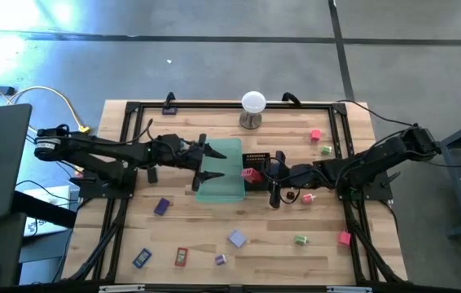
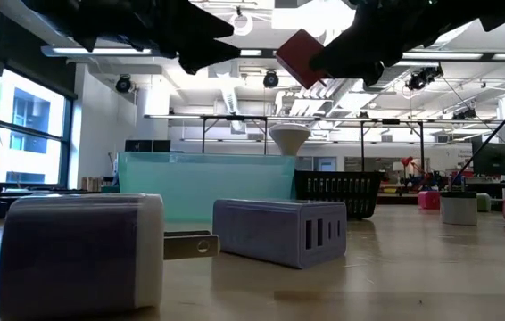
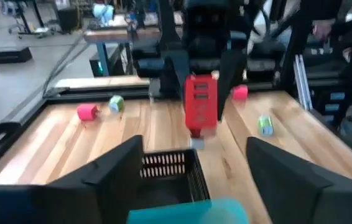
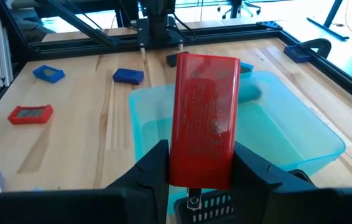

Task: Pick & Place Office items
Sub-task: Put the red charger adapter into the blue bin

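A red block is held in the air by my right gripper, which is shut on it. It hangs over the black mesh tray, beside the translucent green tray. My left gripper hovers open over the green tray and faces the red block, with nothing between its fingers. Other office items lie loose on the table: pink, green, purple, red, blue. My right gripper pinches the red block's two long sides between its two fingers, at the end nearest the gripper. The fingers come from the table's right, slanting a little downward, and lie along the block. The block sticks out ahead of them, tilted and lifted clear.
A white ball on a metal stand stands at the far middle. A black frame rims the table. More bits lie at the near side: purple, pink, green. A purple block lies near the low camera.
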Available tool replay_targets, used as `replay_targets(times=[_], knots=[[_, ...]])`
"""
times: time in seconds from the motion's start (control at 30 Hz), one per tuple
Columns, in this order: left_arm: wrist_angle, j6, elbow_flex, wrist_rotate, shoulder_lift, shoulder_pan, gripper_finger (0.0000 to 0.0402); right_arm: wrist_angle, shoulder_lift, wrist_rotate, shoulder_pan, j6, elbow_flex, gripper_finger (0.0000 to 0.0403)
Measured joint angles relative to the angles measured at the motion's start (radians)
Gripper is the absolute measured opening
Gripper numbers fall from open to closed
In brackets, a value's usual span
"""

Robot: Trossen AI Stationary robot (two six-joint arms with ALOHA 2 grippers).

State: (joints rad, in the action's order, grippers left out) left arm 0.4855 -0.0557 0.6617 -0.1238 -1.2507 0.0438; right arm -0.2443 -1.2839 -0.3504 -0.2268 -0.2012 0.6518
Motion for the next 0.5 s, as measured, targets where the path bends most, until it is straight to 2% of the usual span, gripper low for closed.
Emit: replay_targets(times=[0.17, 0.5], knots=[[0.15, 0.001, 0.0, 0.003, -0.082, -0.008, 0.0349, -0.011, 0.0, -0.001, 0.0, 0.009, 0.0, 0.0112], [0.296, 0.053, 0.0, 0.003, -0.192, -0.012, 0.0356, -0.023, 0.0, 0.014, 0.014, 0.023, 0.0, 0.0112]])
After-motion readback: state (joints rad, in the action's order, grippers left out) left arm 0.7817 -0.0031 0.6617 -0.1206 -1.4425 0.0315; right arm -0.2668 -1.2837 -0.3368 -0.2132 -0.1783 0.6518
